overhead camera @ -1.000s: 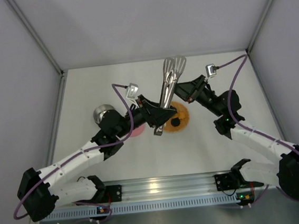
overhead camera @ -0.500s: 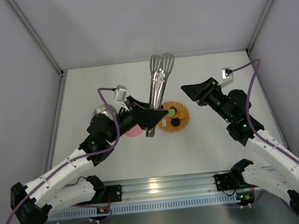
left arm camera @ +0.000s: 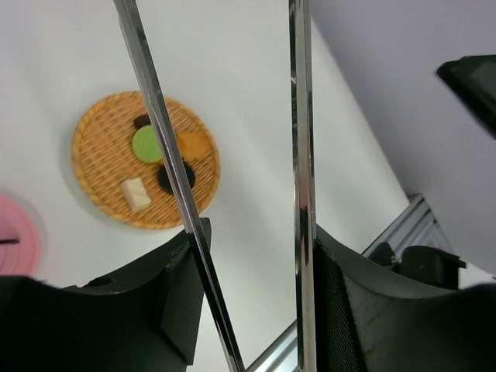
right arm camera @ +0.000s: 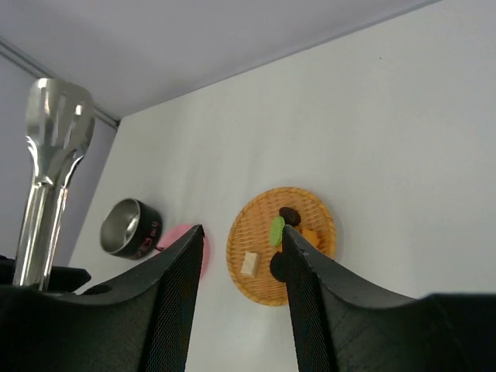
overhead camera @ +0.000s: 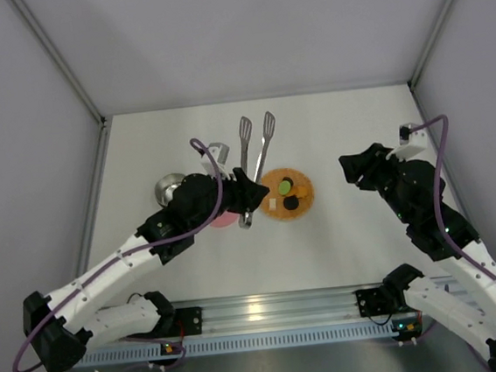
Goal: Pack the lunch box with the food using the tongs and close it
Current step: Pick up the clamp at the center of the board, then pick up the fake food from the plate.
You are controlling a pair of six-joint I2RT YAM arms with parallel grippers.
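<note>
My left gripper (overhead camera: 245, 195) (left arm camera: 256, 298) is part open around the tongs (overhead camera: 257, 145), its fingers pressing the two slim silver arms (left arm camera: 301, 155) near the joined end. The tong tips point toward the back wall, above the table. The food lies on the orange woven plate (overhead camera: 303, 209) (left arm camera: 101, 155): a green piece (left arm camera: 147, 143), an orange one (left arm camera: 192, 144), a black one (left arm camera: 165, 180) and a pale block (left arm camera: 136, 194). The lunch box (overhead camera: 169, 191) (right arm camera: 128, 227) stands open at the left, with its pink lid (overhead camera: 225, 218) (left arm camera: 15, 240) flat beside it. My right gripper (overhead camera: 356, 171) (right arm camera: 242, 232) is open and empty, well right of the plate.
Grey walls enclose the white table on three sides. The aluminium rail (overhead camera: 269, 311) with the arm bases runs along the near edge. The left arm's forearm crosses in front of the tin and lid.
The right gripper has drawn back to the right, away from the tongs. The left gripper has carried the tongs leftward and lower, and their tips now stand apart.
</note>
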